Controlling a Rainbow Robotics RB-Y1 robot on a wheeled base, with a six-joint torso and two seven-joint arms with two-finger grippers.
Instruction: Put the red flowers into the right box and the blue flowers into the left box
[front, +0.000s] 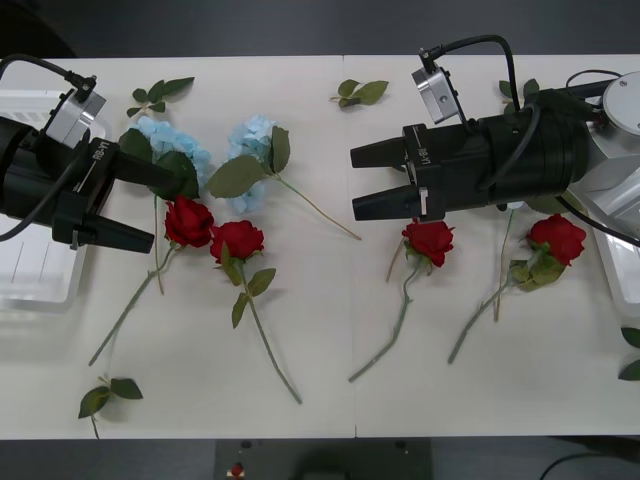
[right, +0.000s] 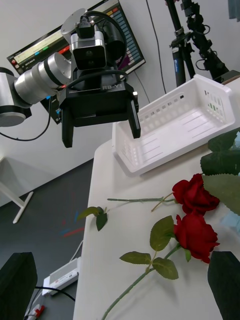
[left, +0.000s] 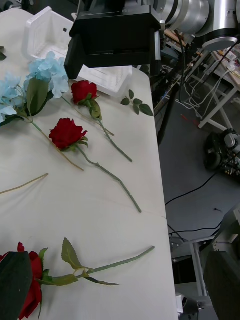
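1. Table (front: 330, 400) first: I'll place everything against this long white top. The left box (front: 35, 270) sits at its left end and the right box (front: 625, 215) at its right end; the left one looks empty, the right one is mostly hidden by the arm.
2. Arms next. The right gripper (front: 365, 180) hovers above the table's middle-right, fingers spread, holding nothing. The left gripper (front: 150, 205) hangs over the left part, also parted and empty.
3. Blue flowers (front: 215, 150) lie on the table towards its far edge, left and right of centre; two clusters on each side are plain to me.
4. Red flowers: two roses (front: 212, 230) lie left of the table's centre, just nearer than the blue; the third rose (front: 430, 240) lies almost under the right gripper, the fourth rose (front: 557, 238) nearer the right end.
5. Judging by this, sorting has barely begun. The next move looks like a descent by the right gripper onto the third rose, closing on stem or bloom, then a carry rightward.
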